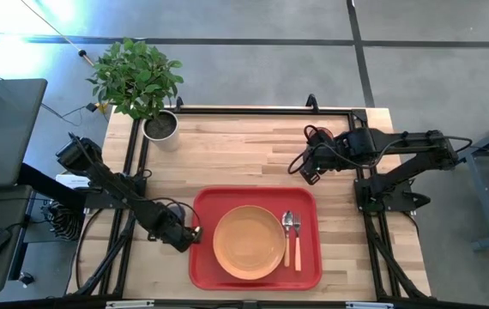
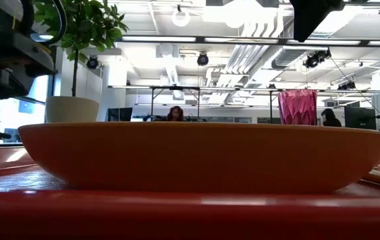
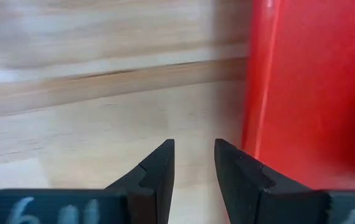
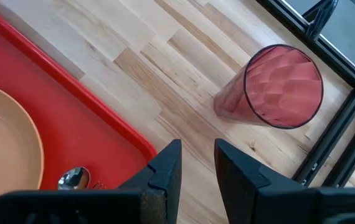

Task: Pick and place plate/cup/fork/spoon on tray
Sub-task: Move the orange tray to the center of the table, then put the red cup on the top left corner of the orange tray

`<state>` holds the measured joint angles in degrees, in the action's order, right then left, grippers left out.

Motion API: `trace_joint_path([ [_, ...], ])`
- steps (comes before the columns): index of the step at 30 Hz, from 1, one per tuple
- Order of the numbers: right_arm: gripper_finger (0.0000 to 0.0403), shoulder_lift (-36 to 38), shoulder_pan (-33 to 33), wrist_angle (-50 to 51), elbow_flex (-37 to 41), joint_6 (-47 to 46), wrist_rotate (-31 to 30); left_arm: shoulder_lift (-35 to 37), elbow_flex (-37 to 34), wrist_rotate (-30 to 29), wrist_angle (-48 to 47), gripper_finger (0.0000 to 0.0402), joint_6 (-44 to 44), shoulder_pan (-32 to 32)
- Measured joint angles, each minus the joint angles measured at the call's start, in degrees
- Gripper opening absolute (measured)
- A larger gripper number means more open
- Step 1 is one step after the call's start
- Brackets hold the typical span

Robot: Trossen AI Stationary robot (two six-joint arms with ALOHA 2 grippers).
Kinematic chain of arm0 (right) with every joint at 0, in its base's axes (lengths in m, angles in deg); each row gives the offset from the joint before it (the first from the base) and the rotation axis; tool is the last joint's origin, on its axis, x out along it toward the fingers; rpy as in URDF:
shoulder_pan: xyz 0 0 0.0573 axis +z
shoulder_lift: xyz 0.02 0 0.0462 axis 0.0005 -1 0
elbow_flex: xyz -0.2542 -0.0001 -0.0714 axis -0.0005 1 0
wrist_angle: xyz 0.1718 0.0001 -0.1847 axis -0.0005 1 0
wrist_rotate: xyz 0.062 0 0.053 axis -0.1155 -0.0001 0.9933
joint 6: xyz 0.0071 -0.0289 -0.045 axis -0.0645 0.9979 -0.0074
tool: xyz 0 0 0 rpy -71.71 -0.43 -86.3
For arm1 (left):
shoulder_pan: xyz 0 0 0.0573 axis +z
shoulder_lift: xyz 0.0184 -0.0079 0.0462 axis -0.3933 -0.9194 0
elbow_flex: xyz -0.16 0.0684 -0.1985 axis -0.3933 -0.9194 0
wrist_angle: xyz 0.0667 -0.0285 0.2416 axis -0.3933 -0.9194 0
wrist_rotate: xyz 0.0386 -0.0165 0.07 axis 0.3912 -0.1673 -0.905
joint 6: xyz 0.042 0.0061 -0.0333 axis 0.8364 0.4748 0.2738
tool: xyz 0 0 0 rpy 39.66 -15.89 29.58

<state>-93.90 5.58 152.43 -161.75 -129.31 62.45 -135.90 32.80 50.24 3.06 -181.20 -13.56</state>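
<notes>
The red tray (image 1: 309, 275) lies at the table's near middle. The orange plate (image 1: 249, 242) rests flat on it and fills the low view (image 2: 203, 157). The fork (image 1: 286, 245) and the spoon (image 1: 298, 247) lie side by side on the tray, right of the plate. The dark red cup (image 4: 277, 87) stands upright on the bare wood beyond the tray's far right corner and also shows in the low view (image 2: 297, 107). My right gripper (image 1: 310, 170) hangs above the table near the cup, open by a narrow gap and empty. My left gripper (image 1: 195, 233) is low at the tray's left rim (image 3: 258, 99), open by a narrow gap and empty.
A grey pot (image 1: 160, 127) with a green plant stands at the table's far left corner. A black frame (image 1: 253, 110) runs along the table's edges. Bare wood lies between the tray and the far edge.
</notes>
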Motion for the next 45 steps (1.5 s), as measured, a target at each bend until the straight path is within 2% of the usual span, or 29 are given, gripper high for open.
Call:
trace_joint_path([
  [6, 0.0085, 0.0, 0.0, -0.1, 0.0, -0.6, 0.1, 0.0, 3.0, 4.3, -8.8, 0.0103, 3.1, 0.0],
  [10, 0.0085, 0.0, 0.0, -0.1, 0.0, -1.5, 0.3, 0.2, 5.2, 4.7, -13.5, 0.0103, 5.5, 0.0],
  [14, 0.0085, 0.0, 0.0, -0.1, 0.0, -1.7, 0.3, 1.5, 7.4, 3.4, -17.4, 0.0103, 8.2, 0.8],
  [20, 0.0085, 0.0, 0.0, -1.1, 0.0, -1.7, 0.3, 7.1, 9.9, -2.6, -22.7, 0.0103, 14.0, 2.8],
  [26, 0.0091, 0.0, -1.9, -3.1, 0.0, -1.7, 2.6, 14.9, 10.2, -11.8, -24.3, 0.0103, 26.0, 6.8],
  [31, 0.0116, 0.0, -3.9, -3.1, 0.0, -3.0, 4.5, 20.6, 10.2, -17.7, -24.6, 0.0103, 38.0, 11.5],
  [37, 0.0149, 0.0, -8.9, -3.1, 0.0, -1.3, 4.6, 25.6, 10.2, -20.6, -24.5, 0.0103, 52.9, 15.9],
  [45, 0.0153, -0.6, -20.1, -3.5, -0.1, 9.3, 6.0, 27.4, 10.2, -20.7, -24.5, 0.0103, 65.0, 20.3],
])
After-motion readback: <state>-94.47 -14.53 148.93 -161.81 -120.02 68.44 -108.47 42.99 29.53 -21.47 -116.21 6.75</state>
